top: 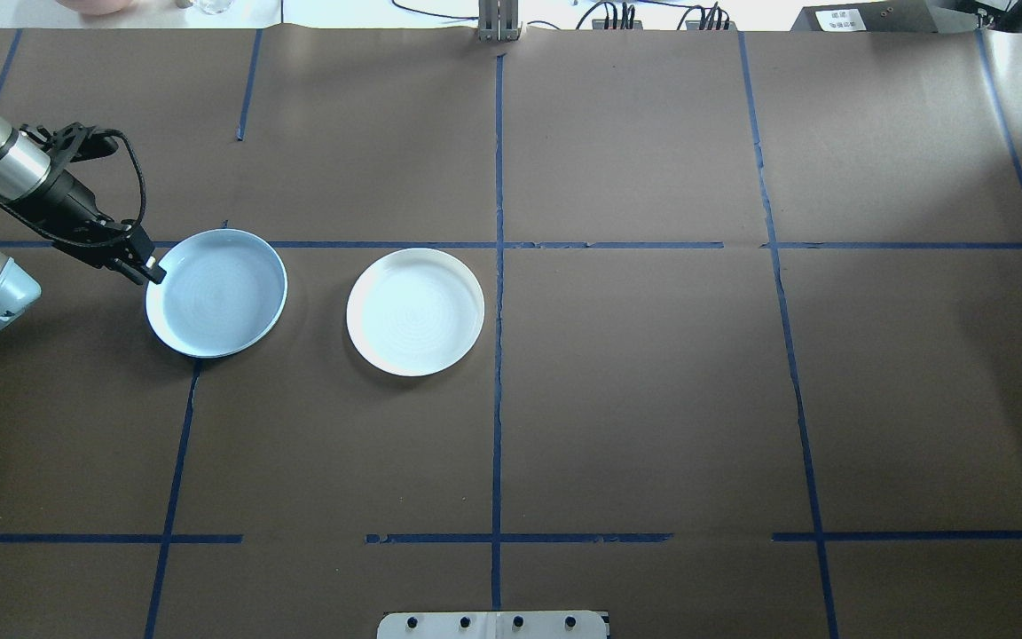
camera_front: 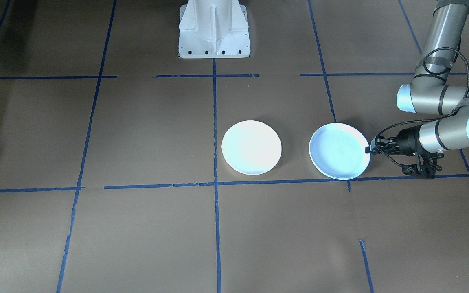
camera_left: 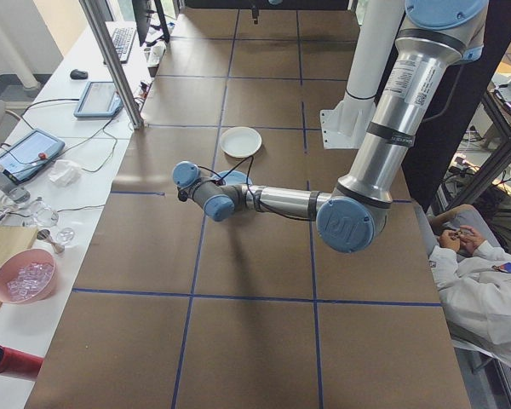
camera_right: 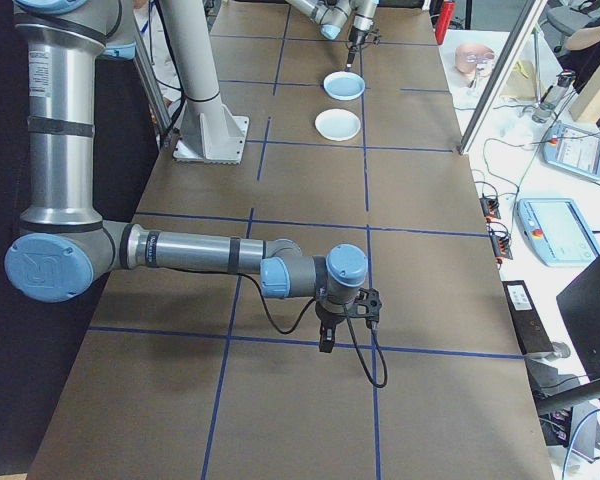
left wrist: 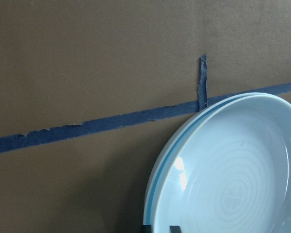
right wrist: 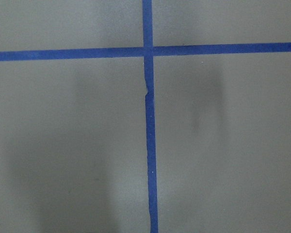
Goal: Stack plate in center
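Your left tool (top: 149,273) is right at the near rim of the pale blue plate (top: 216,293), and its fingers look pinched on that edge. In the left wrist view the two fingertips (left wrist: 157,228) show as dark tabs at the bottom, set on the plate's lip. The blue plate sits to the robot's left on the brown surface (top: 635,390), and its far edge lies over a strip of blue tape (left wrist: 111,124).

The white plate (top: 415,311) lies flat just beside it, nearer the middle of the surface and close to the centre tape line. There is a clear gap between the two plates and no contact.

Your right tool (camera_right: 326,340) hangs low over the surface well away from both plates, pointing down at a tape crossing (right wrist: 147,50). It shows only from the side cameras, so I cannot tell whether its fingers are spread or pressed together.
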Tool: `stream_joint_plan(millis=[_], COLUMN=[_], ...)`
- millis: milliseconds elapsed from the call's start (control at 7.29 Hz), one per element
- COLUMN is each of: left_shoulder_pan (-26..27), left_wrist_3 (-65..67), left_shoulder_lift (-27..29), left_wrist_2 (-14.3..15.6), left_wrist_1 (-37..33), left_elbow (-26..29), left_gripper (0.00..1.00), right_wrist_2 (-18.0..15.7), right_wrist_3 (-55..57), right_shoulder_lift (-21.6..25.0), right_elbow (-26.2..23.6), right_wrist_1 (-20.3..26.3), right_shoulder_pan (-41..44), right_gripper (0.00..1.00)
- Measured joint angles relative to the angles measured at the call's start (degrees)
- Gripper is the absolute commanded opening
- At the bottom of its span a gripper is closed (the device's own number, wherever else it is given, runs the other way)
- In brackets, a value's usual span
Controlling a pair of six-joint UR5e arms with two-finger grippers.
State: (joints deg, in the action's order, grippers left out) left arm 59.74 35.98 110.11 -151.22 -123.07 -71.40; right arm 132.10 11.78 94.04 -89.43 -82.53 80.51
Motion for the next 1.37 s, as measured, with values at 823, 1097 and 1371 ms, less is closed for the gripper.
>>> stream_joint_plan(millis=[823, 1097, 1371], left_shoulder_pan=[-6.01, -10.72, -14.45], left_wrist_3=[17.6, 23.9, 27.26], left_shoulder_lift=[10.68, 13.39, 14.08], left_wrist_2=[5.93, 9.37, 11.55], left_wrist_1=[0.35, -0.25, -0.78], left_elbow=[-0.42, -1.42, -2.34], left_gripper=[0.82, 0.79, 0.75], right_wrist_2=[0.0, 0.0, 0.0], right_wrist_3=[0.0, 0.0, 0.0], right_shoulder_lift=[0.0, 0.0, 0.0], right_elbow=[-0.04, 0.0, 0.03], right_wrist_1=[0.0, 0.0, 0.0], right_shoulder_pan=[0.0, 0.0, 0.0], right_gripper=[1.0, 1.0, 1.0])
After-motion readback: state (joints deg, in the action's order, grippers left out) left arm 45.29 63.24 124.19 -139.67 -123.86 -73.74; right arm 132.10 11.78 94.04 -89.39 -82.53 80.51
